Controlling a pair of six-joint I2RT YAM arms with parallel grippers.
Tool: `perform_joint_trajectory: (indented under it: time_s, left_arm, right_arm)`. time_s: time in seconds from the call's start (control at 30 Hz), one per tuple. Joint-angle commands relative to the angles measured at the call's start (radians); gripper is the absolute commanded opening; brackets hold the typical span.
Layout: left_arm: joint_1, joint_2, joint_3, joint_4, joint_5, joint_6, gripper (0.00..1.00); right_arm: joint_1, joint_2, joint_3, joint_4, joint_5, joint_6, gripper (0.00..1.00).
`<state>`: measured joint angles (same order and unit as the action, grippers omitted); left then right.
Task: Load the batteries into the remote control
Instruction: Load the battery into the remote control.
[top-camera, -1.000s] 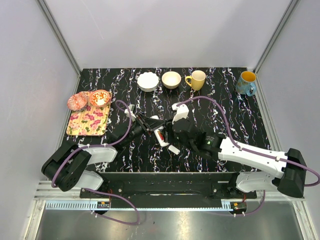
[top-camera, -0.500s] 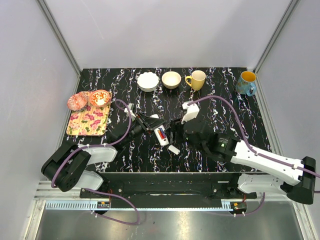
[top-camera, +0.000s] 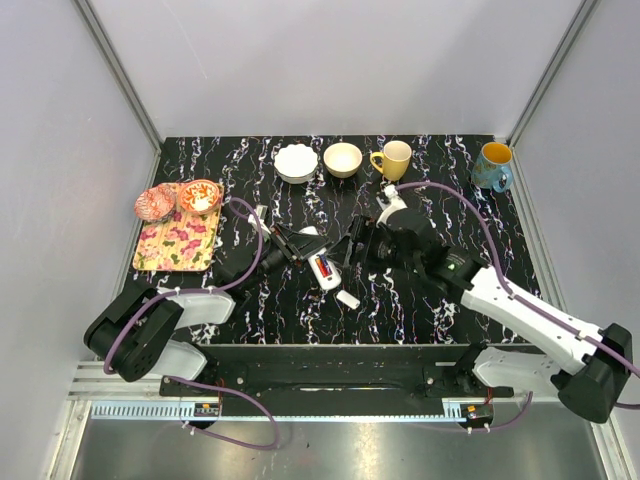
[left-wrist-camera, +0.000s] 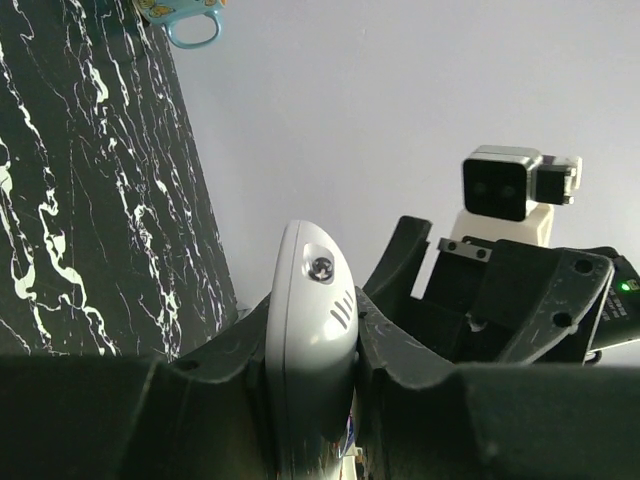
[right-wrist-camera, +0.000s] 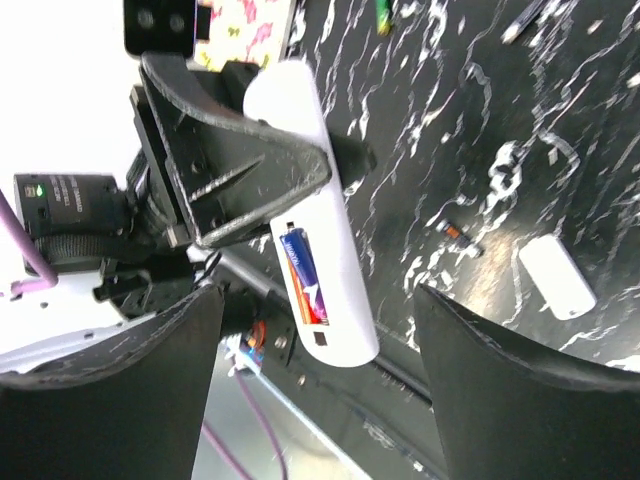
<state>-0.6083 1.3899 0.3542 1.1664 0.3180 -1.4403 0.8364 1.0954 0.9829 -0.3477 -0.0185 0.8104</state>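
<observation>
The white remote control (top-camera: 323, 270) lies tilted over the table's middle, and my left gripper (top-camera: 297, 248) is shut on its far end. In the left wrist view its rounded end (left-wrist-camera: 310, 300) sits clamped between my fingers. The right wrist view shows its open compartment with a blue and red battery (right-wrist-camera: 303, 277) in it. A tiny orange-tipped battery (right-wrist-camera: 458, 237) lies loose on the table, next to the white cover piece (right-wrist-camera: 557, 278). My right gripper (top-camera: 353, 243) is open and empty, just right of the remote.
A white bowl (top-camera: 296, 162), a tan bowl (top-camera: 343, 159), a yellow mug (top-camera: 393, 159) and a blue mug (top-camera: 493, 166) stand along the back. A floral tray (top-camera: 178, 245) with two small bowls is at the left. The cover piece (top-camera: 348, 298) lies near the front.
My right gripper has drawn back from the remote, up and to the right, and the right arm has swung outward. The left gripper and the remote have stayed put.
</observation>
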Motion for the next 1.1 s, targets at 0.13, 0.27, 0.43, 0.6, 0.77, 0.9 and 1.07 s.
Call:
perform_joint_trajectory:
  time_s: [0.13, 0.27, 0.43, 0.6, 0.77, 0.9, 1.07]
  left_arm:
    - [0.002, 0.006, 0.038, 0.131, 0.007, 0.006, 0.0]
    - [0.002, 0.004, 0.038, 0.139, 0.009, 0.004, 0.0]
    - [0.002, 0.011, 0.04, 0.15, 0.009, 0.0, 0.0]
    - [0.002, 0.017, 0.032, 0.171, 0.004, -0.005, 0.0]
    - [0.002, 0.014, 0.032, 0.176, 0.004, -0.008, 0.0]
    - [0.001, 0.014, 0.031, 0.182, 0.003, -0.012, 0.0]
    - [0.002, 0.011, 0.031, 0.184, 0.001, -0.014, 0.0]
  right_arm:
    - [-0.042, 0.058, -0.059, 0.151, -0.29, 0.164, 0.83]
    - [-0.06, 0.072, -0.082, 0.185, -0.299, 0.197, 0.83]
    - [-0.085, 0.07, -0.127, 0.26, -0.316, 0.269, 0.83]
    - [-0.102, 0.075, -0.145, 0.296, -0.302, 0.315, 0.83]
    - [-0.109, 0.098, -0.148, 0.322, -0.317, 0.331, 0.83]
    - [-0.112, 0.109, -0.158, 0.337, -0.316, 0.345, 0.82]
    - [-0.114, 0.118, -0.167, 0.339, -0.319, 0.351, 0.81]
